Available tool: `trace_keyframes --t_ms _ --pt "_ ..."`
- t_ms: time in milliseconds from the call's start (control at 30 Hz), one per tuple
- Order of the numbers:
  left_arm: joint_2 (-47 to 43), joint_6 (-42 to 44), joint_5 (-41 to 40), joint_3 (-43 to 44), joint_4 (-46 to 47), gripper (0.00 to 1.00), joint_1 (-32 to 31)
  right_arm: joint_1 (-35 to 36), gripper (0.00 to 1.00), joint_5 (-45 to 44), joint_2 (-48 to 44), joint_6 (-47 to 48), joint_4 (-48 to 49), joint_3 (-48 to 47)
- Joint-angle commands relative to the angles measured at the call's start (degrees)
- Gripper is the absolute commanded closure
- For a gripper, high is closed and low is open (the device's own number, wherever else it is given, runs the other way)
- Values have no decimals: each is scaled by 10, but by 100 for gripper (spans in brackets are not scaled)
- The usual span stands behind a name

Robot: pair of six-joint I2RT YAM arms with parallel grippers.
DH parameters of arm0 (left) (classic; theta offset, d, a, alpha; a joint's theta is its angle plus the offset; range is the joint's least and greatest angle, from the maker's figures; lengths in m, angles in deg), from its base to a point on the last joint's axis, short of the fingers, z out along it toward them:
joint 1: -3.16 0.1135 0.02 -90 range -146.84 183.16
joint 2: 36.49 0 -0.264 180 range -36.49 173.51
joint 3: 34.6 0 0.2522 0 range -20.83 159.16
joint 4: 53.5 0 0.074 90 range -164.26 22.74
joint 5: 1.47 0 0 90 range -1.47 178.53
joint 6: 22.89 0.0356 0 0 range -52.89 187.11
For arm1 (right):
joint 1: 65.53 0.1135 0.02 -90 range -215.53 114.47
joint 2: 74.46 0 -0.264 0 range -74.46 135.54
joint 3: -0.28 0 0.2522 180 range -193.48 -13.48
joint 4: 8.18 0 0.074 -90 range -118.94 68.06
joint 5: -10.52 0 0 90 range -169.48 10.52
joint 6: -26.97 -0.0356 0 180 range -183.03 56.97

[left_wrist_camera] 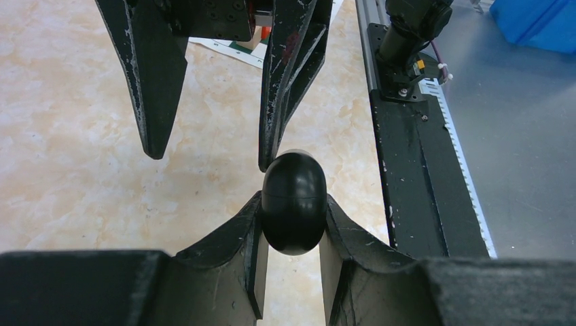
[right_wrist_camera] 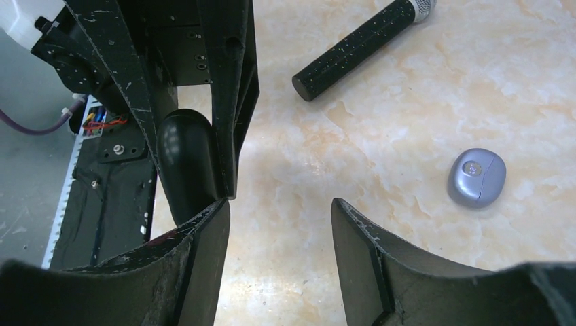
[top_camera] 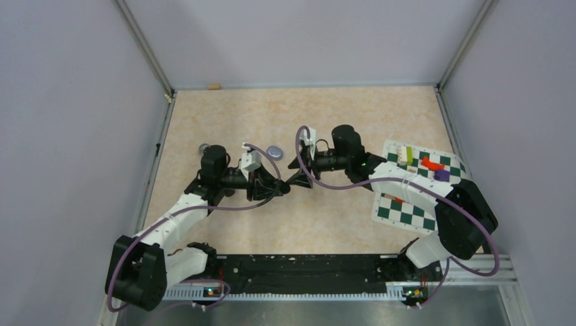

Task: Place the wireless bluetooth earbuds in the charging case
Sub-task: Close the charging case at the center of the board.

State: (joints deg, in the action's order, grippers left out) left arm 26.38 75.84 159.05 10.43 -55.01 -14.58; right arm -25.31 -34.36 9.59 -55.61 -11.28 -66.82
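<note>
— Where's the black case [left_wrist_camera: 293, 183]?
— Above mid-tabletop [top_camera: 306, 109], pinched in the left tool [left_wrist_camera: 293, 210]. Its long axis runs left-right, free end pointing right at the right tool [right_wrist_camera: 278, 204].
— And that one?
— Spread apart, empty, just beside the case's end.

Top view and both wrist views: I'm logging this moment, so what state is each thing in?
left gripper: shut on the black case.
black case: lid closed, held between the fingers.
right gripper: open, holding nothing.
pale purple case: closed, lying on the table.
black cylinder: lying flat on the table.
</note>
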Motion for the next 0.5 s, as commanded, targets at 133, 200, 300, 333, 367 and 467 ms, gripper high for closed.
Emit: trace_keyframes --t_ms 133,200,300,333,367,467 --pt "-12 13 -5 7 10 100 -1 -7 32 -17 -56 53 -27 -31" --pt "-11 14 -3 7 9 100 -1 -21 27 3 -78 52 -16 -23" --pt "-8 12 -1 8 11 100 -1 -48 27 91 -97 29 19 -1" --pt "-8 10 -1 9 13 100 -2 -54 27 118 -99 20 31 5" --pt "-8 9 0 9 14 100 -2 -58 28 132 -99 12 41 11" --pt "-7 4 1 9 18 100 -2 -58 30 151 -86 -5 57 16"
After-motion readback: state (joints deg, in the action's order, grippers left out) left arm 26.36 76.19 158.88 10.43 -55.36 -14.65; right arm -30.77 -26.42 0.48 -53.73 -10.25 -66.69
